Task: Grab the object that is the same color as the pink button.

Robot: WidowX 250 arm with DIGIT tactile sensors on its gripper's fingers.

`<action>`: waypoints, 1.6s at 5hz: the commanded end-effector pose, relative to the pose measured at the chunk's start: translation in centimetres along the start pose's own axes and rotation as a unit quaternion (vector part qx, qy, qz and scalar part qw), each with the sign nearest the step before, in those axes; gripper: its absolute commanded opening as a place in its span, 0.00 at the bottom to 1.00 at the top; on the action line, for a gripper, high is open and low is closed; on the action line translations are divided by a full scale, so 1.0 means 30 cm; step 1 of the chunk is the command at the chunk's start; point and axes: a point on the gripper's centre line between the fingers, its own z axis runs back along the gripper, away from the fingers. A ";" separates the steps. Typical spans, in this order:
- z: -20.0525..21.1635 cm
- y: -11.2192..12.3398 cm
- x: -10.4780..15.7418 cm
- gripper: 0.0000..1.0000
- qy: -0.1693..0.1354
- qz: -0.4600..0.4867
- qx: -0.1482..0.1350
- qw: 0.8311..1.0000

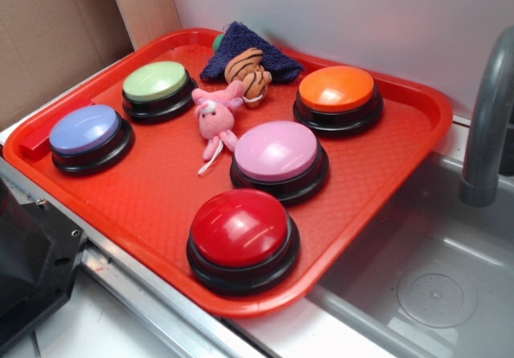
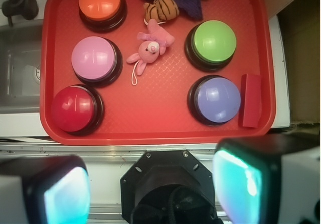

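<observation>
Though elsewhere unseen, wrist-view jaws (image 2: 150,189) apart

Red tray (image 1: 385,177) sitting on the tabletop (image 1: 72,326) beside a grey sink (image 1: 434,278), tray carrying five dome buttons, pink bunny (image 1: 215,117), striped plush toy (image 1: 247,71), dark blue cloth (image 1: 241,45), red block (image 2: 250,101)

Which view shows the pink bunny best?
The wrist view: the pink bunny lies fully visible from above, ears, limbs and string clear of the pink button. The exterior view shows it obliquely, close beside the button, smaller in detail.
</observation>
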 end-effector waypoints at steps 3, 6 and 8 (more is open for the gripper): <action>-0.083 0.083 0.118 1.00 -0.009 0.154 -0.041 0.987; -0.343 0.138 0.263 1.00 -0.106 0.425 -0.054 0.898; -0.521 0.149 0.329 1.00 -0.127 0.469 -0.112 0.867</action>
